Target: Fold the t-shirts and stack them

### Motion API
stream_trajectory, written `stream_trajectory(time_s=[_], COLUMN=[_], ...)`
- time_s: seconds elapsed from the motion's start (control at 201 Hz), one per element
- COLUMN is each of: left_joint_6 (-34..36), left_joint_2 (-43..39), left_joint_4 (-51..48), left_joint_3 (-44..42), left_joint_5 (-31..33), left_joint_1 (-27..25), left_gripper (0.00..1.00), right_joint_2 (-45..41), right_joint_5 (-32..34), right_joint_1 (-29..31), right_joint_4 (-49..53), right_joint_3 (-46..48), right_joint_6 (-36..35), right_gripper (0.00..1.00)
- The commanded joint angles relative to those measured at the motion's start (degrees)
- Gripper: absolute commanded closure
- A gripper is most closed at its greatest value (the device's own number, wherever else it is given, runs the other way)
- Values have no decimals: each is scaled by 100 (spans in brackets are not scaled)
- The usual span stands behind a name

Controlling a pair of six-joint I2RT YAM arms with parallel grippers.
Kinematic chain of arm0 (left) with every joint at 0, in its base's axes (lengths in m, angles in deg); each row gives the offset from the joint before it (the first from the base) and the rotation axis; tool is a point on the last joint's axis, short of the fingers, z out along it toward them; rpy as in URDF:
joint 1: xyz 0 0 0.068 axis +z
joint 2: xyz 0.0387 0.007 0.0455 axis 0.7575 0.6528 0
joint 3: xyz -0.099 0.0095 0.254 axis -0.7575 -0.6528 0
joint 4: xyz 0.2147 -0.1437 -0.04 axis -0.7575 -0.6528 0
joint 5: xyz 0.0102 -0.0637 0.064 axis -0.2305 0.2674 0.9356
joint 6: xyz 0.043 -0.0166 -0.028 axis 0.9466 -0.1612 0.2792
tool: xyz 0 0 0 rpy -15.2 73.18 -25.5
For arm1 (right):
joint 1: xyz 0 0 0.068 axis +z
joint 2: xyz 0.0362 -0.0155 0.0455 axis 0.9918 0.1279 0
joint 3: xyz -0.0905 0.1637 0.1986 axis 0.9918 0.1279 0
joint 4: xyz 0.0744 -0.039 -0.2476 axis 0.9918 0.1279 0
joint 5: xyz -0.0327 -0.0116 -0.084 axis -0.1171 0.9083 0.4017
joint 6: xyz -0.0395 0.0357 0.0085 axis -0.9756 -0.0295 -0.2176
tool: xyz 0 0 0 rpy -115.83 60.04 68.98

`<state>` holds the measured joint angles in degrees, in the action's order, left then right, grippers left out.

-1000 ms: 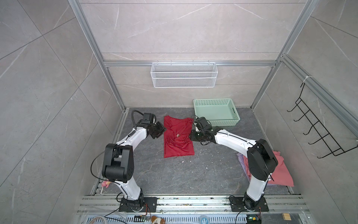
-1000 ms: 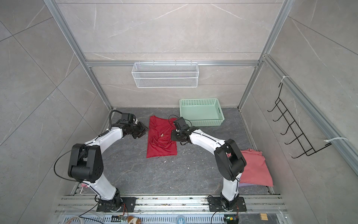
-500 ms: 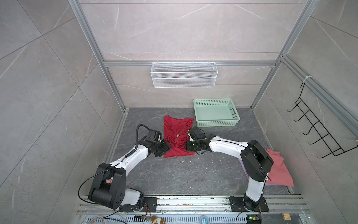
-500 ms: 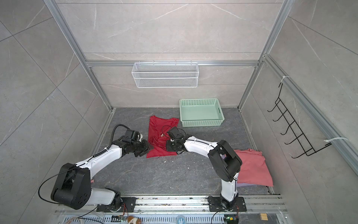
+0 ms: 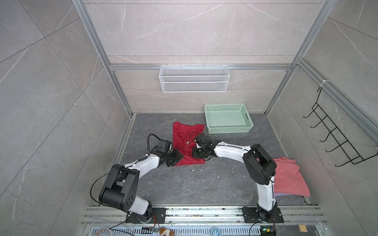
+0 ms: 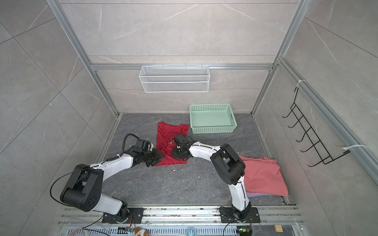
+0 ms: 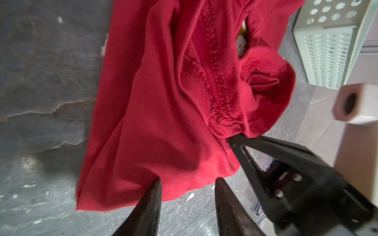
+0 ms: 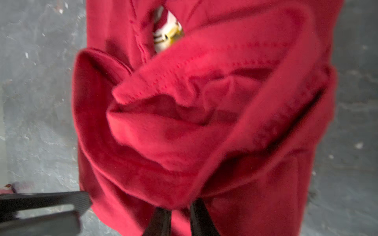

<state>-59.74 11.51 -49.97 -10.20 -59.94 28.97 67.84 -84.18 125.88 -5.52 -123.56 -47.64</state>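
In both top views the red t-shirt (image 5: 184,134) lies on the grey tabletop (image 5: 184,188), running from near the far edge towards the middle, just left of the mint-green basket (image 5: 229,129) that sits against the far edge. The left gripper (image 5: 178,158) is at the shirt's near left corner and the right gripper (image 5: 196,152) is over its near right part, where the cloth is bunched. A salmon-pink t-shirt (image 5: 288,177) is heaped by the right edge near the front right corner, on top of a lavender t-shirt (image 6: 253,194) of which only a strip shows. In the left wrist view the left gripper (image 7: 188,180) has its jaws spread, with the shirt's hem reaching between the fingertips but not squeezed. Beside it the tip of the right gripper (image 7: 233,141) meets a gathered fold of red cloth, and a perforated wall of the basket (image 7: 327,51) shows beyond. In the right wrist view the right gripper (image 8: 180,206) has its jaws drawn nearly together, pinching a raised, rolled fold of the red t-shirt. A bit of white-and-gold print (image 8: 165,34) peeks out between the folds, and the left gripper shows as a blur at the cloth's edge.
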Motion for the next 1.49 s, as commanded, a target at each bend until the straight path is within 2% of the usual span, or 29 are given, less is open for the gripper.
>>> stream_trajectory(time_s=[0.0,0.329,0.478,0.667,0.781,0.876,1.209,1.488], left_joint_6=[-170,-229,-244,-97,134,258,218,-108], left_joint_2=[85,-60,-210,-525,-724,-753,37,750], left_joint_4=[225,189,108,-257,-632,-800,-728,-379], left_joint_3=[-200,-512,-607,-344,95,466,1325,1518], left_joint_5=[-100,-127,-77,15,34,-19,-373,-419], left_joint_1=[-12,-12,-12,-12,-12,-12,-193,-463], left_gripper=[54,54,54,54,54,54,54,54], right_joint_2=[185,804,1150,1013,624,228,-1277,-1049], right_joint_5=[144,678,691,999,1088,885,639,434], right_joint_1=[35,-123,-335,-420,-428,-422,-242,147], right_joint_4=[145,-12,1,164,111,167,-505,-1198], right_joint_3=[-305,-1122,-1602,-1709,-1450,-1173,895,1349], right_joint_6=[15,79,193,70,-118,-180,453,869], right_gripper=[80,79,79,78,78,77,75,75])
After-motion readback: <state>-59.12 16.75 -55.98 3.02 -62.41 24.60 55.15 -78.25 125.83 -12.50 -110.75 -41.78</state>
